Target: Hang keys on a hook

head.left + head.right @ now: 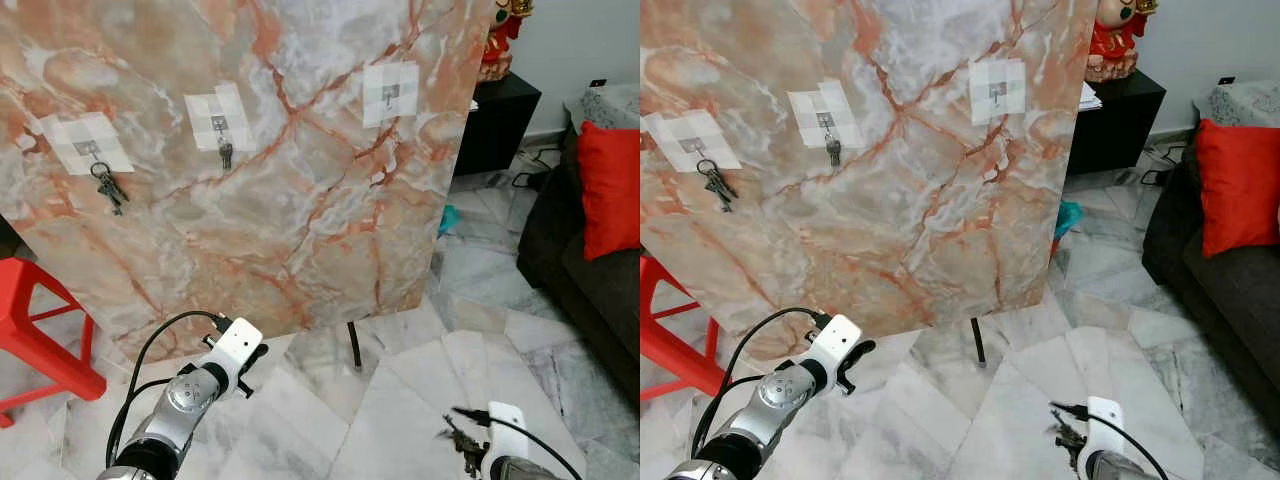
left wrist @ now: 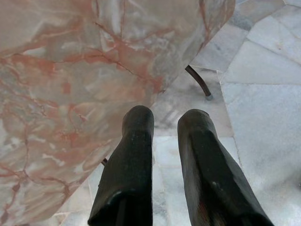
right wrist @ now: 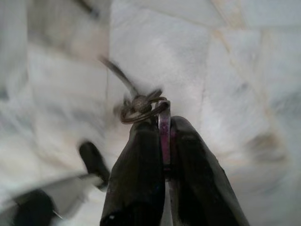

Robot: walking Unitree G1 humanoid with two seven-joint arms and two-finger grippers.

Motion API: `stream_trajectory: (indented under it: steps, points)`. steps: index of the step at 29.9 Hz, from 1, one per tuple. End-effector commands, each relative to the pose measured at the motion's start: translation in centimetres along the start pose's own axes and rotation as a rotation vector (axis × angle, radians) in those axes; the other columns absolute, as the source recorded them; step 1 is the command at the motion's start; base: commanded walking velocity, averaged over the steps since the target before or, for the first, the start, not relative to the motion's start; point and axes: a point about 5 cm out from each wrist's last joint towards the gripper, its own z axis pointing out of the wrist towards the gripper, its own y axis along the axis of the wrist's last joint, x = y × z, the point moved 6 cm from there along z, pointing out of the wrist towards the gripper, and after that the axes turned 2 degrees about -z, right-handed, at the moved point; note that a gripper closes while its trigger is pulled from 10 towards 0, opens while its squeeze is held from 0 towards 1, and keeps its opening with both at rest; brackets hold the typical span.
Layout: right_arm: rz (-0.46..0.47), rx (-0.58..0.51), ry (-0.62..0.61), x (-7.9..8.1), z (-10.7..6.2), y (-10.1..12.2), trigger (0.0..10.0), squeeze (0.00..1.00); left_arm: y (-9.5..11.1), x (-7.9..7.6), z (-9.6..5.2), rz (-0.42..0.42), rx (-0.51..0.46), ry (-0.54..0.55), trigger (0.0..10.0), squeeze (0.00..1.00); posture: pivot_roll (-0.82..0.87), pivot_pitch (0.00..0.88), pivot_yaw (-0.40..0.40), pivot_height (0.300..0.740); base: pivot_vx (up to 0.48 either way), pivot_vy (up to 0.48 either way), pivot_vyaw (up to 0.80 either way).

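Holding a bunch of keys (image 3: 141,106) pinched between its closed fingers, the right gripper (image 1: 468,447) sits low at the near edge of the head view, over the marble floor (image 1: 420,390); the ring projects past the fingertips, presumably left free to slip over a hook. The left gripper (image 1: 243,372) hangs idle beside the slab's lower edge, fingers slightly parted and holding nothing. Beyond stands a leaning marble panel (image 1: 300,200) on a thin metal leg (image 1: 354,345). Three taped hooks cross its upper face: the left hook (image 1: 88,147) carries a key bunch, the middle hook (image 1: 219,124) a single key, and the right hook (image 1: 390,93) is bare, so it is judged the likely target, well apart from the held keys.
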Motion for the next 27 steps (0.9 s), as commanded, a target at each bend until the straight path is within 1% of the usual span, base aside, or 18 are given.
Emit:
stream_trajectory:
  steps: [1,3,6,7,8,9,10,12,13,16,18,20,22,23,24,25,26,27]
  points:
    - [0.155,-0.048,-0.033,-0.4,-0.1,1.1,10.0,0.0,0.0,0.1,-0.2,0.001,-0.008,-0.004,10.0,0.0,0.06,0.076,0.029,0.74,0.0,0.0,0.0]
    - [0.268,-0.113,-0.042,-0.3,-0.2,2.7,10.0,0.0,0.1,0.2,-0.2,0.001,-0.015,0.004,10.0,0.0,0.07,0.077,0.03,0.74,0.0,0.0,0.0]
    - [0.31,-0.227,-0.051,0.2,-0.6,5.9,10.0,0.0,0.3,0.4,-0.2,0.005,-0.023,0.012,10.0,0.0,0.07,0.077,0.03,0.74,0.0,0.0,0.0]
    - [0.389,-0.275,-0.036,0.7,-0.9,7.3,10.0,0.0,0.3,0.5,-0.2,0.006,-0.023,0.017,10.0,0.0,0.06,0.077,0.031,0.74,0.0,0.0,0.0]
    - [0.389,-0.275,-0.036,0.7,-0.9,7.3,10.0,0.0,0.3,0.5,-0.2,0.006,-0.023,0.017,10.0,0.0,0.06,0.077,0.031,0.74,0.0,0.0,0.0]
    - [0.476,-0.337,-0.005,1.6,-1.3,9.2,10.0,0.0,0.3,0.6,-0.3,0.006,-0.025,0.022,10.0,0.0,0.07,0.076,0.03,0.74,0.0,0.0,0.0]
    - [0.476,-0.337,-0.005,1.6,-1.3,9.2,10.0,0.0,0.3,0.6,-0.3,0.006,-0.025,0.022,10.0,0.0,0.07,0.076,0.03,0.74,0.0,0.0,0.0]
    - [0.515,-0.394,0.05,3.0,-1.8,11.1,10.0,0.0,0.3,0.6,-0.3,0.006,-0.029,0.026,10.0,0.0,0.07,0.074,0.031,0.74,0.0,0.0,0.0]
    - [0.538,-0.432,0.098,4.3,-2.3,12.6,10.0,0.0,0.3,0.7,-0.3,0.006,-0.032,0.029,10.0,0.0,0.07,0.07,0.031,0.74,0.0,0.0,0.0]
    - [0.558,-0.476,0.143,5.7,-2.9,14.1,10.0,0.0,0.3,0.7,-0.4,0.012,-0.034,0.032,10.0,0.0,0.07,0.068,0.031,0.74,0.0,0.0,0.0]
    - [0.544,-0.543,0.179,7.1,-3.8,16.0,10.0,0.0,0.3,0.9,-0.4,0.023,-0.032,0.039,10.0,0.0,0.07,0.065,0.032,0.74,0.0,0.0,0.0]
    - [0.548,-0.554,0.185,7.4,-4.0,16.4,10.0,0.0,0.3,0.9,-0.4,0.025,-0.032,0.04,10.0,0.0,0.07,0.065,0.032,0.74,0.0,0.0,0.0]
    - [0.455,-0.625,0.189,8.7,-5.1,18.1,10.0,0.0,0.3,0.9,-0.4,0.032,-0.029,0.04,10.0,0.0,0.07,0.06,0.031,0.74,0.0,0.0,0.0]
    - [0.455,-0.625,0.189,8.7,-5.1,18.1,10.0,0.0,0.3,0.9,-0.4,0.032,-0.029,0.04,10.0,0.0,0.07,0.06,0.031,0.74,0.0,0.0,0.0]
    - [0.319,-0.699,0.158,9.3,-6.1,19.3,10.0,0.0,0.2,1.0,-0.4,0.028,-0.031,0.047,10.0,0.0,0.07,0.056,0.031,0.74,0.0,0.0,0.0]
    - [0.273,-0.733,0.153,9.7,-6.5,19.8,10.0,0.0,0.2,1.0,-0.4,0.024,-0.033,0.052,10.0,0.0,0.07,0.053,0.031,0.74,0.0,0.0,0.0]
    - [0.273,-0.733,0.153,9.7,-6.5,19.8,10.0,0.0,0.2,1.0,-0.4,0.024,-0.033,0.052,10.0,0.0,0.07,0.053,0.031,0.74,0.0,0.0,0.0]
    - [0.22,-0.781,0.167,10.6,-7.3,20.6,10.0,0.0,0.2,1.2,-0.4,0.004,-0.037,0.066,10.0,0.0,0.07,0.053,0.031,0.74,0.0,0.0,0.0]
